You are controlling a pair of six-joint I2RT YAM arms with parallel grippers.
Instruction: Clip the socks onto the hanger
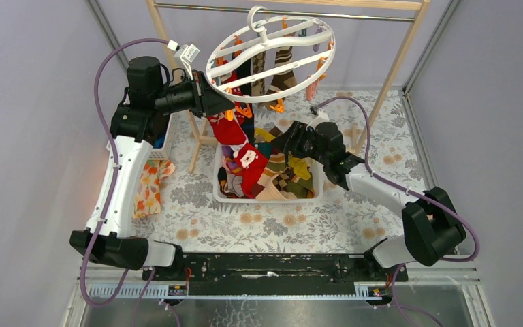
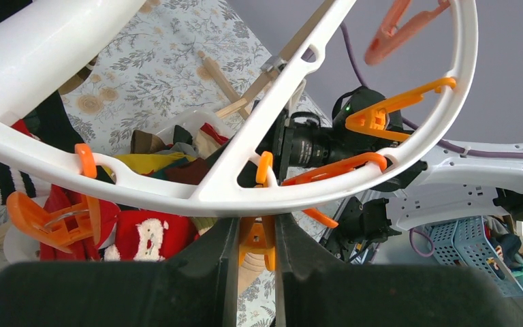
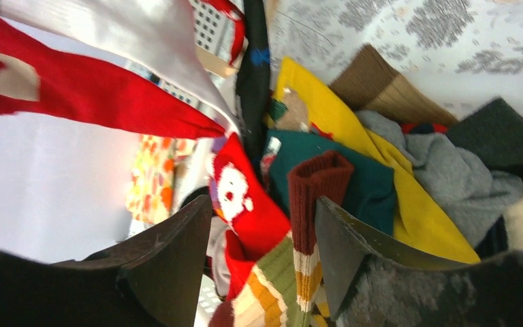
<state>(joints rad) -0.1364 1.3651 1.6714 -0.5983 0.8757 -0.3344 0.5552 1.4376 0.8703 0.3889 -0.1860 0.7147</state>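
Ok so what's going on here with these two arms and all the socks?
The robot is clipping socks to the white hanger. The left tool pinches an orange clip under the hanger's rim. The right tool is open around a dark red sock cuff on the pile in the white basket. A few hung socks dangle from the hanger already.

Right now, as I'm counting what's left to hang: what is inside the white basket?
The white basket holds heaped socks: a red sock with a white bear, a mustard sock, an argyle sock. The right gripper covers some; lower layers and the bottom are hidden.
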